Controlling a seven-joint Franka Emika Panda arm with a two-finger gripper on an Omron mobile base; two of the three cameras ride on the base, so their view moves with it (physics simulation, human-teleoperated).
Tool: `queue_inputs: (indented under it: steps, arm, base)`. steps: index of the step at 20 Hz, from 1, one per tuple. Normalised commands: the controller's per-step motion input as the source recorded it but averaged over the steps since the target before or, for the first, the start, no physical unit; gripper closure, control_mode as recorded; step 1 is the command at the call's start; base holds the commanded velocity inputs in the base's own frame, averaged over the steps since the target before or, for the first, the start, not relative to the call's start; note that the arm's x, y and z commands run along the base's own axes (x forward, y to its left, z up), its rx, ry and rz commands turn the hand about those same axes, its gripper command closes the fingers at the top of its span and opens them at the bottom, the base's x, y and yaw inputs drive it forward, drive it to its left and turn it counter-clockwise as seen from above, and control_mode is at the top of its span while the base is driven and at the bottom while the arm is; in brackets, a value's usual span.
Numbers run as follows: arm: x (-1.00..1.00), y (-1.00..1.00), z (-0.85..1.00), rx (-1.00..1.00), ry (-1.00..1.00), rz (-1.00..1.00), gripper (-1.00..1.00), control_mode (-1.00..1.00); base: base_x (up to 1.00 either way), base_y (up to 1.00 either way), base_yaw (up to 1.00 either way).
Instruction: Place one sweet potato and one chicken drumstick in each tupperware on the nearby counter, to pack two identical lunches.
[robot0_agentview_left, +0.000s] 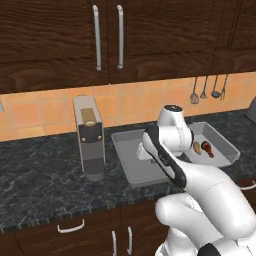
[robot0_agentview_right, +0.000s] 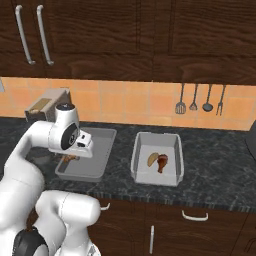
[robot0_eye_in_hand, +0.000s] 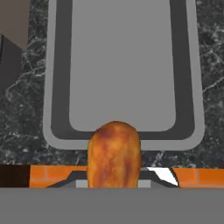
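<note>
- The gripper (robot0_agentview_right: 70, 158) is closed on a browned, orange-brown food piece (robot0_eye_in_hand: 113, 154); by colour it is judged a chicken drumstick, though its thin bone end is hidden. In the hand view it hangs at 6 o'clock, over the near rim of the left tupperware (robot0_eye_in_hand: 48, 87).
- That left tupperware's grey floor is bare as far as the views show. The right tupperware (robot0_agentview_right: 172, 177) already holds a tan sweet potato (robot0_agentview_right: 152, 159) touching a reddish drumstick (robot0_agentview_right: 162, 163).
- Risk: the held piece sits above the rim line, not the floor. Released here, it could strike the rim and roll onto the counter (robot0_agentview_right: 120, 165).
- Risk: the grip appears to take one end only, so the piece may swing or slip during travel.
- Edges: raised rims on all sides; the coffee machine (robot0_agentview_left: 89, 137) stands just beside the left tupperware, at 9 o'clock in the left base view.
- Open room: the floor toward 12 o'clock in the hand view is free. A bare counter strip separates the two containers.
</note>
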Motion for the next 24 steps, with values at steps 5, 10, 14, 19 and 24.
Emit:
queue_inputs:
  steps: [5,10,14,19,24]
  arm:
    - [1.00,0.39,-0.24,0.00,0.05,-0.05,1.00,-1.00]
    - [0.88,0.27,0.00,-0.01,0.33,-0.05,1.00,-1.00]
    - [0.00,0.00,-0.34,-0.01,0.12,0.00,1.00,-1.00]
    - [0.16,0.01,-0.84,-0.05,-0.09,0.03,1.00,-1.00]
    - [0.56,0.01,-0.05,0.00,-0.06,0.10,1.00,-1.00]
  base:
    - [0.00,0.00,0.00]
    - [0.00,0.00,0.00]
    - [0.00,0.00,0.00]
    - [0.00,0.00,0.00]
    - [0.00,0.00,0.00]
